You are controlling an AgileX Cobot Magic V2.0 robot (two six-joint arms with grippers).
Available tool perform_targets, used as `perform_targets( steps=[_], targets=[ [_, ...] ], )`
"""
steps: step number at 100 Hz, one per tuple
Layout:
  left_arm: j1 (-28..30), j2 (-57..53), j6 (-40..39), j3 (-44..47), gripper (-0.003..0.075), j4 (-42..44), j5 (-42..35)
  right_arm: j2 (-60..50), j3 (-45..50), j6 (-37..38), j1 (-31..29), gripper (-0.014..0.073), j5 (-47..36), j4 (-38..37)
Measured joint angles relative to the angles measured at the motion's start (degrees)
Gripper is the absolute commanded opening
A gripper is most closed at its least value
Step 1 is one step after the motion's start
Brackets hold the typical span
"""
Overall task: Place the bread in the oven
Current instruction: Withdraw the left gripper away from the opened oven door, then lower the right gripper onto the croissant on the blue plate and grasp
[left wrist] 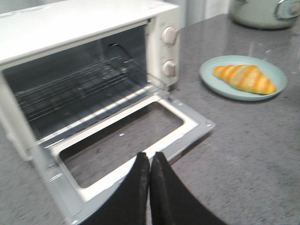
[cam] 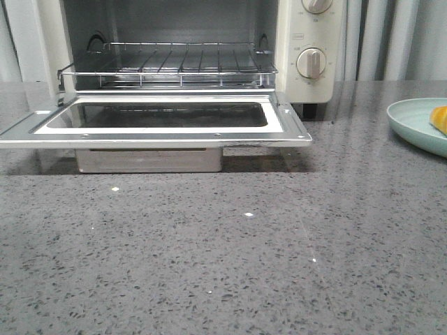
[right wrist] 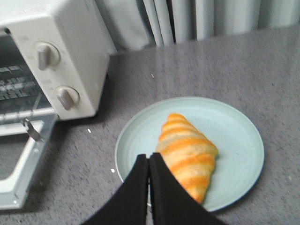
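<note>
The oven (cam: 174,63) stands at the far left of the tabletop (cam: 230,258), its door (cam: 157,122) folded down flat and the wire rack (cam: 171,66) bare. At the right, on a pale green plate (right wrist: 234,136), lies the bread (right wrist: 187,154). Its long axis seems to run from front to back, tapered ends outward.

The step in hand is the pick-up. The right tool (right wrist: 149,161) hovers closed above the bread; it must open first. The left tool (left wrist: 149,159) is closed, empty, over the door.
</note>
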Motion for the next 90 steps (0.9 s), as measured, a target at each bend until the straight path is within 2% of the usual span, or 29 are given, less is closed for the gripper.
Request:
perform_targets(
  steps=[5,12,19,26,61,90],
  targets=[
    [0.00,-1.22,-1.89,0.32,-0.0022,2.50,0.41,4.17,-3.77,0.00,0.00,0.0023,4.58,0.00],
    [0.00,-2.75,-3.16,1.15,-0.0021,4.19,0.71,9.41,-8.82,0.00,0.00,0.0139,10.02,-0.76],
    [0.00,-3.83,-3.71,1.97,-0.0022,4.60,1.08,14.43,-13.18,0.00,0.00,0.0250,14.33,-1.24],
    [0.00,-4.64,-3.95,2.72,-0.0022,4.60,1.20,19.04,-16.63,0.00,0.00,0.0321,16.87,-1.64],
    [0.00,-5.40,-4.17,3.69,-0.0021,2.21,1.69,40.14,-29.14,-2.36,0.12,0.0321,24.30,-3.58],
    [0.00,-5.40,-4.22,3.69,-0.0021,2.08,1.69,48.14,-31.79,-8.11,1.48,0.0321,28.40,-3.69]
  ],
)
